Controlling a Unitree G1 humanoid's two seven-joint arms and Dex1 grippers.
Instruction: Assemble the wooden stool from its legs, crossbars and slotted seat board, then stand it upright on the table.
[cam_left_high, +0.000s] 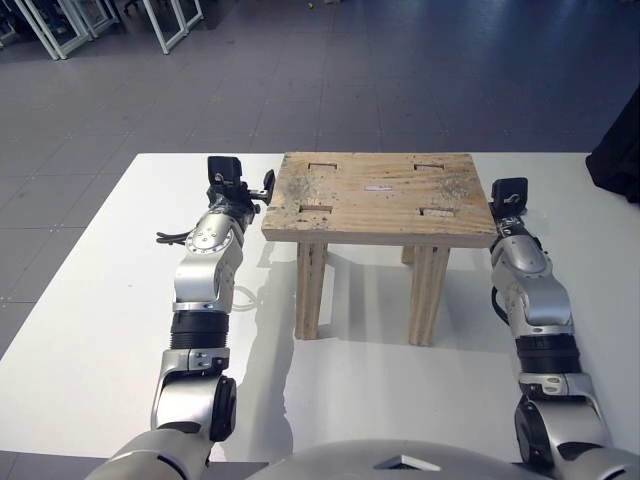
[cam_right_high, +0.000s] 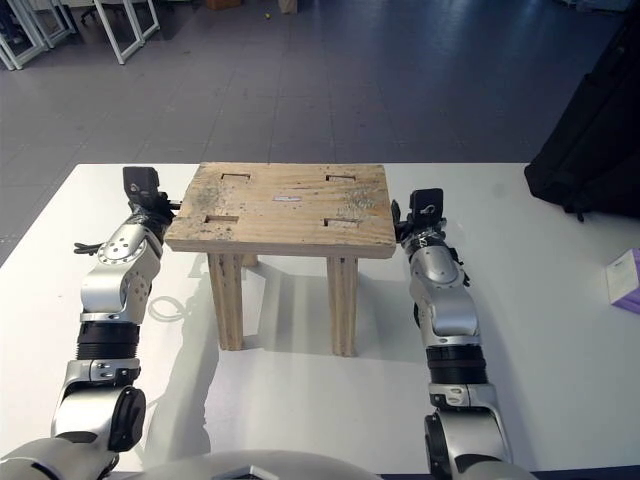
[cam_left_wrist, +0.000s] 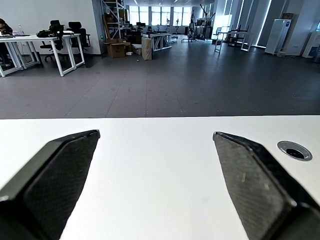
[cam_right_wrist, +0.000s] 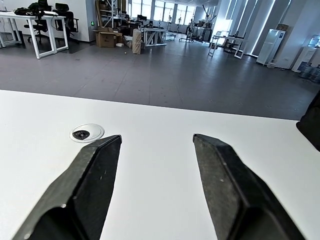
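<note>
The wooden stool (cam_left_high: 378, 198) stands upright on the white table (cam_left_high: 90, 310), its slotted seat board on top and its legs (cam_left_high: 310, 290) under it. My left gripper (cam_left_wrist: 156, 134) sits just beside the seat's left edge (cam_left_high: 245, 190), open, with only bare tabletop between its black fingers (cam_left_wrist: 60, 170). Close to the seat's right edge is my right gripper (cam_right_wrist: 157, 136), likewise open and holding nothing; the head views place it at the board's right end (cam_right_high: 425, 215). Neither gripper touches the stool.
A thin white cable loop (cam_right_high: 165, 308) lies on the table by my left forearm. Round cable grommets (cam_left_wrist: 295, 150) (cam_right_wrist: 86, 133) are set in the tabletop beyond the stool. A purple box (cam_right_high: 625, 280) is at the far right edge, a black bag (cam_right_high: 590, 140) behind it.
</note>
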